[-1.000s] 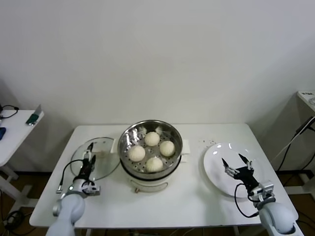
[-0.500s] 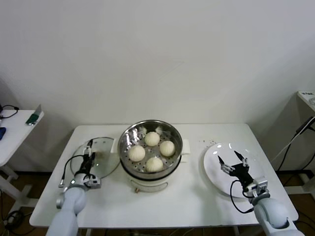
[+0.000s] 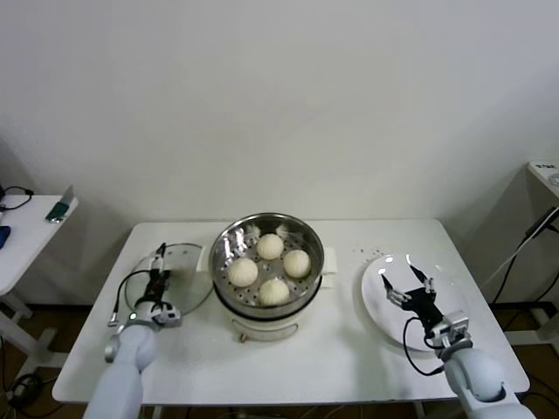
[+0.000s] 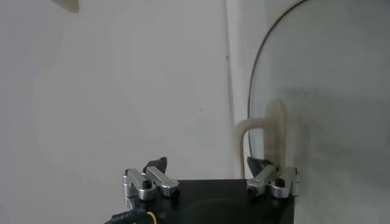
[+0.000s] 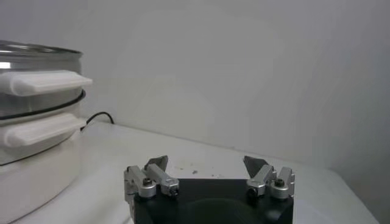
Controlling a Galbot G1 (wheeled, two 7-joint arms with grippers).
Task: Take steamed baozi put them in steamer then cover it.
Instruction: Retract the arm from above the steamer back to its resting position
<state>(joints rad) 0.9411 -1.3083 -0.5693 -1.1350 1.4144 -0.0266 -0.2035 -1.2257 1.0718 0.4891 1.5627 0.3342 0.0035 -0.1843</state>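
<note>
All four steamed baozi (image 3: 270, 269) sit in the steamer (image 3: 266, 264). The cover (image 3: 169, 280) lies directly under the open, empty left gripper (image 3: 160, 264), its bar handle (image 4: 263, 135) just ahead of the fingertips. The right gripper (image 3: 405, 280), open, is farther off.

Both arms reach forward from the near edge, low over the tabletop (image 3: 349, 349). Left hand (image 3: 160, 264) sits out on the left side, fingers parted wide, holding nothing, wrist cable looping behind it. Right hand (image 3: 403, 278) sits on the right side, tilted down a little, fingers spread wide, likewise holding nothing. Forearms pale grey, hands black.
</note>
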